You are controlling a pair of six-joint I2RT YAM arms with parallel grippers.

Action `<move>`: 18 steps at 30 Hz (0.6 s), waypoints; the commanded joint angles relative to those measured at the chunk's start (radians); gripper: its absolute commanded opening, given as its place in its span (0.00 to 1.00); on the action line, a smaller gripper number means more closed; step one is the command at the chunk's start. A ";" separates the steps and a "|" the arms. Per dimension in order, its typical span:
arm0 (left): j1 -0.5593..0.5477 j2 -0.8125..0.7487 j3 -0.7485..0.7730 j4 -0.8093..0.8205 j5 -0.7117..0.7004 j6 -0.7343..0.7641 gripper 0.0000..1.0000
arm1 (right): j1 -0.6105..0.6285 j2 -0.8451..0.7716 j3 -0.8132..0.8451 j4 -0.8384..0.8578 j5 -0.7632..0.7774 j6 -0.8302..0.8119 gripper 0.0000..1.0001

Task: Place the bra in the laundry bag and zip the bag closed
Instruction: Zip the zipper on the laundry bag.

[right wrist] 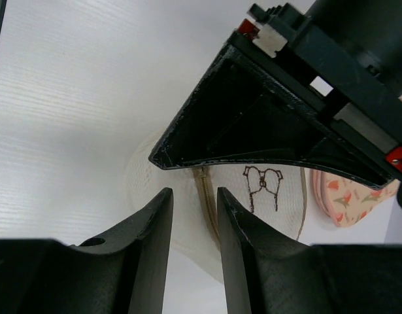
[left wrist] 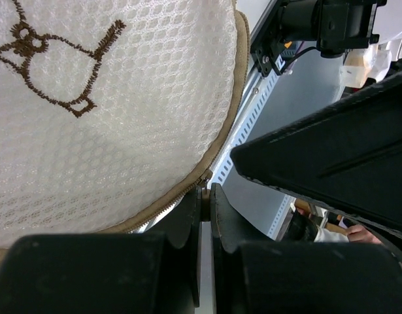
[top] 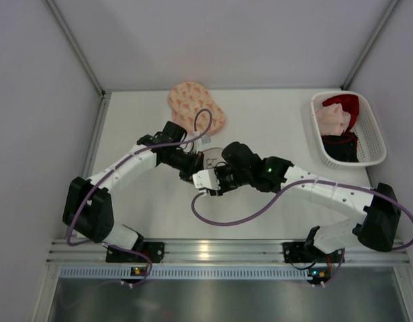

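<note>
The white mesh laundry bag (top: 211,155) lies mid-table, mostly hidden under both grippers. In the left wrist view it fills the upper left (left wrist: 116,111), with brown embroidery and a tan zipper (left wrist: 168,203) along its rim. My left gripper (left wrist: 206,193) is shut on the zipper pull at the bag's edge; it also shows in the top view (top: 195,168). My right gripper (right wrist: 194,196) is open, its jaws standing either side of the bag's zipper seam (right wrist: 204,190). The pink floral bra (top: 195,104) lies on the table behind the bag, outside it, and also shows in the right wrist view (right wrist: 341,196).
A white basket (top: 371,131) holding red, pink and dark garments stands at the right back. Both arms cross close together over the bag, with purple cables looping around them. White walls close in the table at the back and sides.
</note>
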 commanded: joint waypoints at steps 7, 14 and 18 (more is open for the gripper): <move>-0.005 -0.039 -0.008 0.033 0.027 0.001 0.00 | 0.016 0.023 0.048 0.054 0.002 -0.043 0.34; -0.005 -0.042 -0.011 0.033 0.018 0.004 0.00 | 0.016 0.059 0.041 0.074 0.036 -0.066 0.15; 0.004 -0.056 -0.041 0.035 -0.042 0.015 0.00 | 0.016 0.008 -0.015 0.106 0.065 -0.068 0.00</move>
